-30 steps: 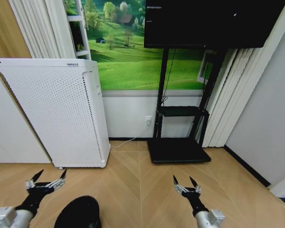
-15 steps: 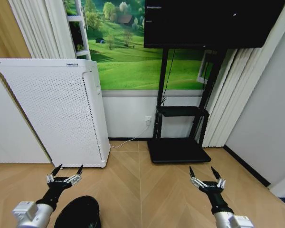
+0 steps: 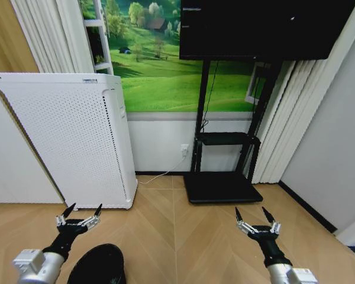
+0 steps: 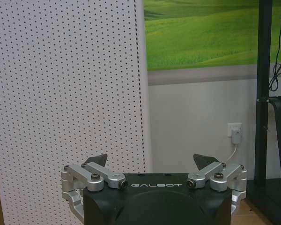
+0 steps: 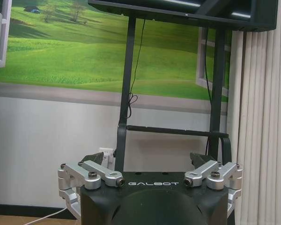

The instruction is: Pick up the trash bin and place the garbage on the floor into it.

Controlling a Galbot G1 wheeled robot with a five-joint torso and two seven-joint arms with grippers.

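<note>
A black round trash bin [image 3: 98,265] with a finely textured wall stands on the floor at the bottom of the head view, cut off by the frame edge. My left gripper [image 3: 83,213] hovers open just above and to the left of it, holding nothing. My right gripper [image 3: 251,215] is open over bare floor well to the right. In the left wrist view the left gripper [image 4: 151,161] points at a white perforated cabinet. In the right wrist view the right gripper [image 5: 147,159] points at the black stand. The garbage is out of view.
A white perforated cabinet [image 3: 71,136] stands at the left against the wall. A black TV stand [image 3: 222,186] with a screen above it stands at centre right, its base on the wood floor [image 3: 177,236]. A cable runs to a wall socket [image 3: 184,149].
Over the last second my left gripper swung right toward the bin and my right gripper moved right and higher. Both have barely moved in the last half second.
</note>
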